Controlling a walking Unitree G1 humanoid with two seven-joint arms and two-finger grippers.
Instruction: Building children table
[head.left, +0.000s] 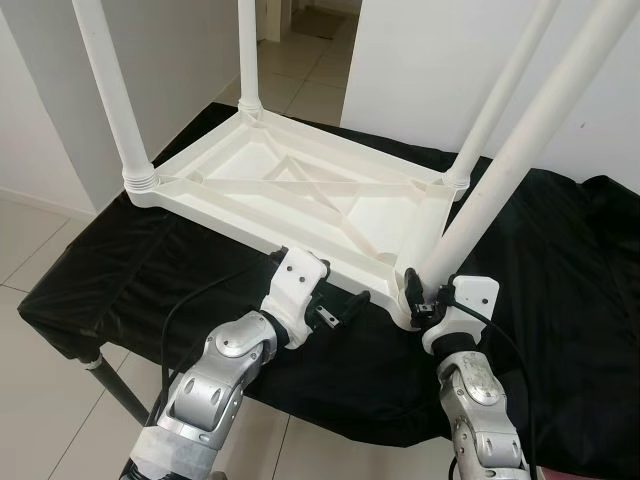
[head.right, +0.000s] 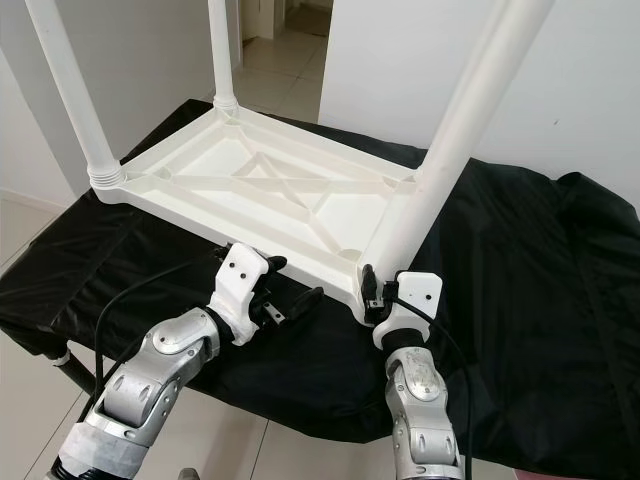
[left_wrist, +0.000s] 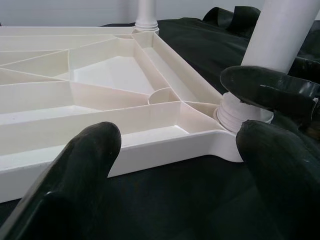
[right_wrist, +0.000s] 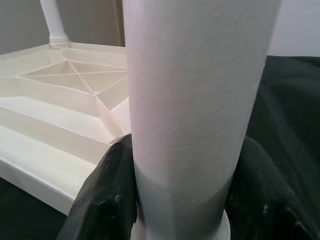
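The white tabletop lies upside down on the black-draped bench, exposing the leg sockets. Your right hand pinches the near leg above its socket; your left hand, spread, waits beside the rim.

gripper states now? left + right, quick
Left gripper: open, empty, at the near edge of the upturned table top.
Right gripper: shut on the near-right table leg, low by its socket.

White table top and leg: smooth, slightly glossy plastic. Black cloth: wrinkled, faint sheen. Arms: silver, metallic.
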